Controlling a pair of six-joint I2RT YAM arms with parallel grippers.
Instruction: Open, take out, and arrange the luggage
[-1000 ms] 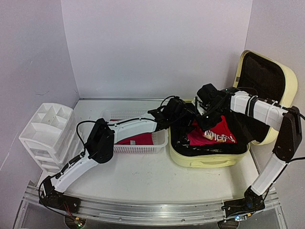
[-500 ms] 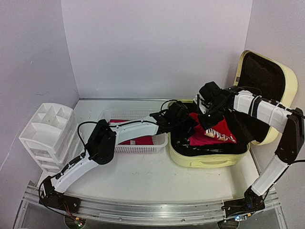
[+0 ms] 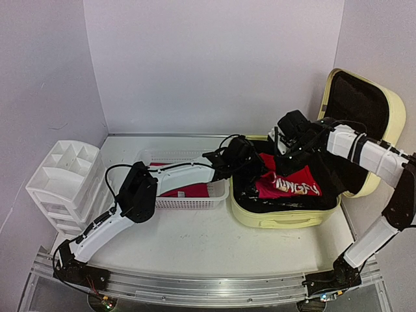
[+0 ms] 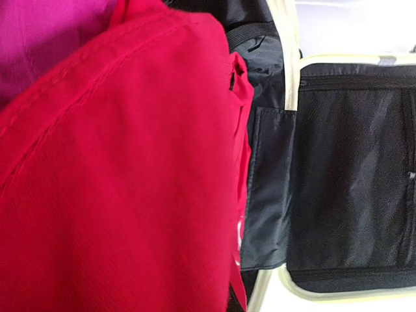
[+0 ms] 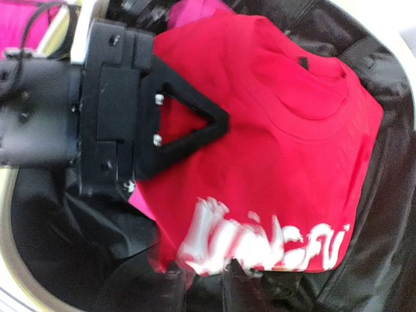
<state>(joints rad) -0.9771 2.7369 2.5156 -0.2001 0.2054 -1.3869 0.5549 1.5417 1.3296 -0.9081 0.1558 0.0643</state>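
The luggage (image 3: 286, 220) lies open on the right of the table (image 3: 195, 250), just beside the white mesh basket (image 3: 162, 203). Inside it, the left gripper (image 5: 221, 123) is clenched on the left edge of a red T-shirt (image 5: 292, 143). Farther back, the right gripper (image 5: 205, 286) hovers with its fingers slightly apart, grasping nothing. Unpacking is the step in hand, I judge; next, lift the shirt clear and carry it over to the basket

White table (image 3: 195, 240). On it L to R: white drawer unit (image 3: 65, 182) at L edge, white mesh basket (image 3: 188, 203) mid, pale-yellow luggage (image 3: 279, 219) at R, lid up. Basket just beside luggage.
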